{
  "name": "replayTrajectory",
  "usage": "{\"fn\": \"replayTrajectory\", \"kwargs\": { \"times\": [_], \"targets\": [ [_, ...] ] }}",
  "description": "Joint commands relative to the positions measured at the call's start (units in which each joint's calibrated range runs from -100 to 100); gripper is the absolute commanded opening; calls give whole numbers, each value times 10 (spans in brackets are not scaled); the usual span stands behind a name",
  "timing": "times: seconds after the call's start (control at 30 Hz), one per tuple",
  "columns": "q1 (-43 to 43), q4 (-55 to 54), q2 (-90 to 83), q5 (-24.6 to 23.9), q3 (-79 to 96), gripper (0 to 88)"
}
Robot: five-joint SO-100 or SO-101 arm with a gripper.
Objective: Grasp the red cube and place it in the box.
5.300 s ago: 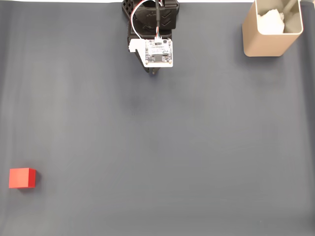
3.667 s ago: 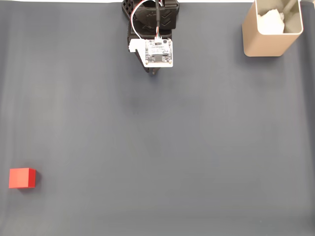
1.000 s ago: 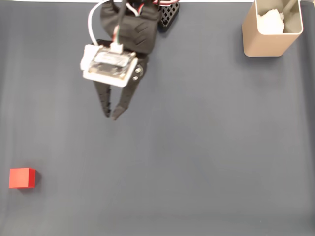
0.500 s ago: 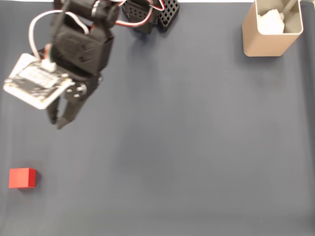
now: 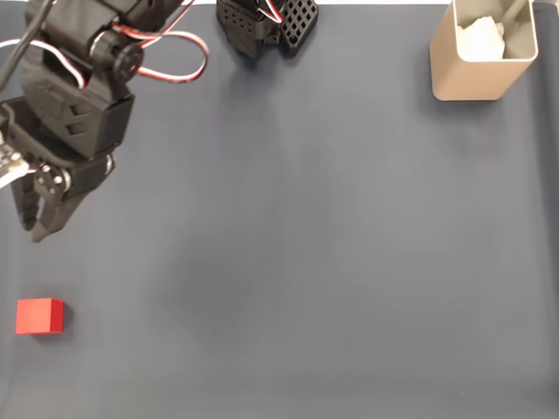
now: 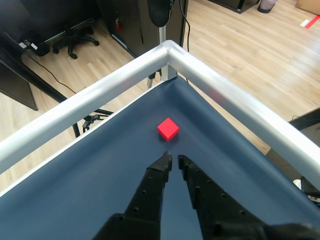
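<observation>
The red cube (image 5: 39, 316) rests on the dark mat at the lower left of the fixed view, and in the wrist view the red cube (image 6: 168, 128) lies near the table's corner. My gripper (image 5: 35, 234) hangs above the mat, short of the cube and further up in that view. In the wrist view the gripper (image 6: 175, 159) points at the cube, fingers nearly together and holding nothing. The beige box (image 5: 467, 78) stands at the far upper right, well away from the arm.
White crumpled material (image 5: 480, 39) lies inside the box. The arm's black base (image 5: 266, 22) sits at the top centre. A silver rail (image 6: 225, 95) edges the table just beyond the cube, with wooden floor and chair legs below.
The arm has swung from the top centre out to the left and down toward the cube. The cube and box have not moved.
</observation>
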Motion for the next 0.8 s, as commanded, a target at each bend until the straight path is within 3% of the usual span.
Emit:
{"fn": "replayTrajectory", "kwargs": {
  "times": [0.0,0.77],
  "targets": [
    [7,3,13,0,-52,21],
    [17,23,235,8,-264,72]
  ]
}}
